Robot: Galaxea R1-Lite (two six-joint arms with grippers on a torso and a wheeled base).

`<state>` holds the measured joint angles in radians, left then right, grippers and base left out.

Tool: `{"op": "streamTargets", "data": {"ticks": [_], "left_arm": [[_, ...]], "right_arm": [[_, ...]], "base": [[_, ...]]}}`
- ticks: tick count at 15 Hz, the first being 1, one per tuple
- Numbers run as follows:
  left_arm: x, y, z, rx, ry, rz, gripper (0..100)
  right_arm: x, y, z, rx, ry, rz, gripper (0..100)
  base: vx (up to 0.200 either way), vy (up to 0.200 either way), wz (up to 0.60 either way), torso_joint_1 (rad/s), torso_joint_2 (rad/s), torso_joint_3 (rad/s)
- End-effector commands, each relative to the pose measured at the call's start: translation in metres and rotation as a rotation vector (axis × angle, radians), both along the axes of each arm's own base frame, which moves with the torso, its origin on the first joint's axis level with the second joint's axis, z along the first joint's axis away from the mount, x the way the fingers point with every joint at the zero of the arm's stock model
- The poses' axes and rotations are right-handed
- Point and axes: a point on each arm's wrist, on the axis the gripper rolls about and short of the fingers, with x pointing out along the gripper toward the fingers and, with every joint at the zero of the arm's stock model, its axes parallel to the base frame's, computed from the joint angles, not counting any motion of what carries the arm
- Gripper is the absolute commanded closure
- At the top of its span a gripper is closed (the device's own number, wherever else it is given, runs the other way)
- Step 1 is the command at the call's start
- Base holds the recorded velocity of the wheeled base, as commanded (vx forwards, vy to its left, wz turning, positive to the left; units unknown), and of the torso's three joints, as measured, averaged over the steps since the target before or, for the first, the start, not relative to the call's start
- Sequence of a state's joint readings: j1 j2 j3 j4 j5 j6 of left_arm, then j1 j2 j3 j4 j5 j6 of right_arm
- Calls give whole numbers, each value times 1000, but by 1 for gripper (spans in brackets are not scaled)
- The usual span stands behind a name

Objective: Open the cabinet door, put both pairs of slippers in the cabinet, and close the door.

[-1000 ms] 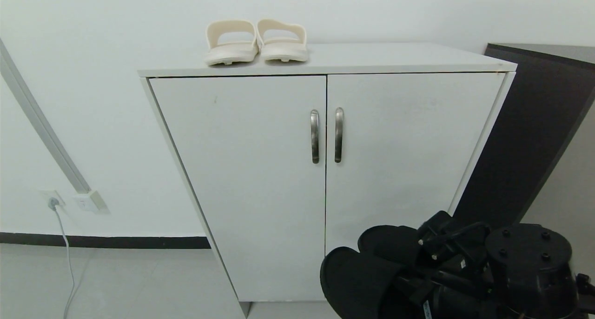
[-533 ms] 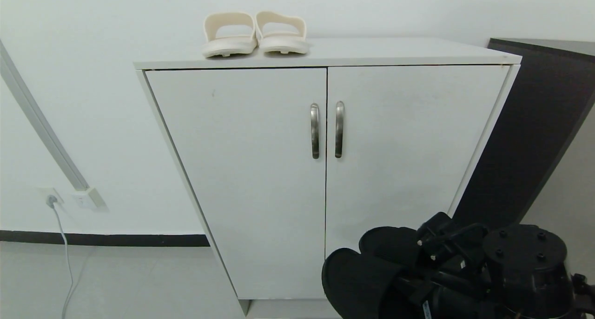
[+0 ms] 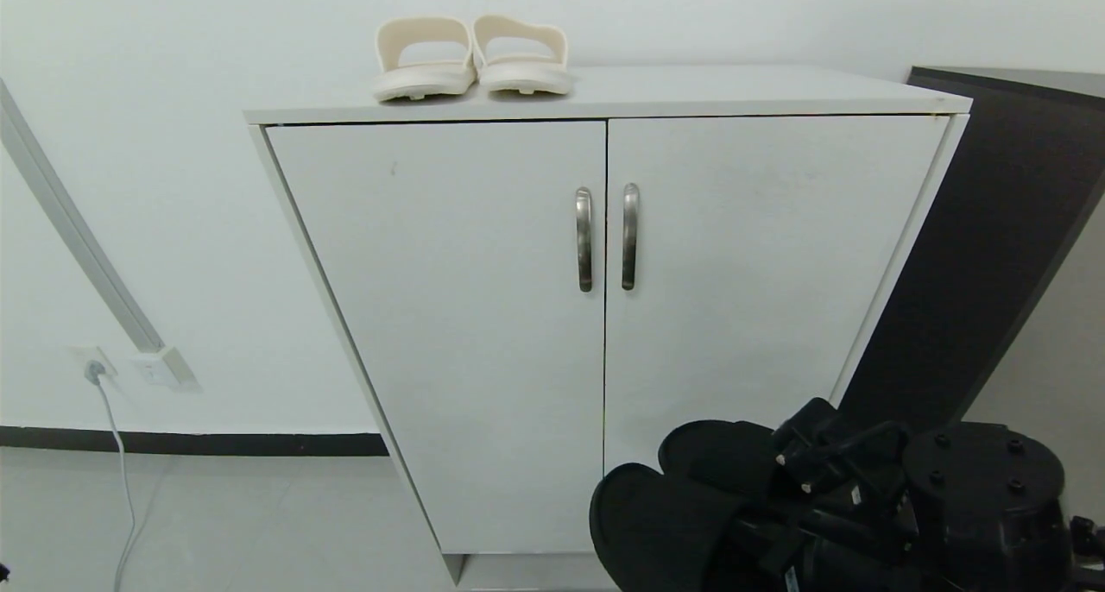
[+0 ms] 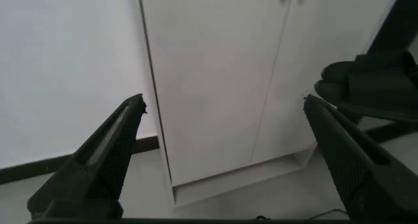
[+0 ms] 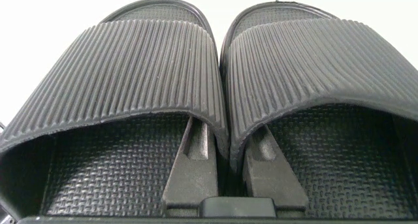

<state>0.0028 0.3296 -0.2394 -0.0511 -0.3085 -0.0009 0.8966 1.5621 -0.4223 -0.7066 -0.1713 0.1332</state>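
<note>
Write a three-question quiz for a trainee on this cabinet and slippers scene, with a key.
1. True or false: both cabinet doors are shut.
2. Where is the cream pair of slippers? A) on the cabinet top; B) on the floor; C) hanging from a door handle.
3. What does the right gripper hold?

Key: 1 true. 2 A. 3 the black pair of slippers, clamped by the walls where the two slippers meet.
</note>
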Motion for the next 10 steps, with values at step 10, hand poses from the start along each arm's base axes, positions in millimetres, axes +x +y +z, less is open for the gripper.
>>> {"op": "streamTargets", "data": {"ticks": [10], "left_arm": [[121, -61, 49, -12, 177, -446, 0]], "right_arm": [[-5, 3, -3, -6, 1, 24, 100]], "base": [[0, 0, 0, 0, 0, 0]]}}
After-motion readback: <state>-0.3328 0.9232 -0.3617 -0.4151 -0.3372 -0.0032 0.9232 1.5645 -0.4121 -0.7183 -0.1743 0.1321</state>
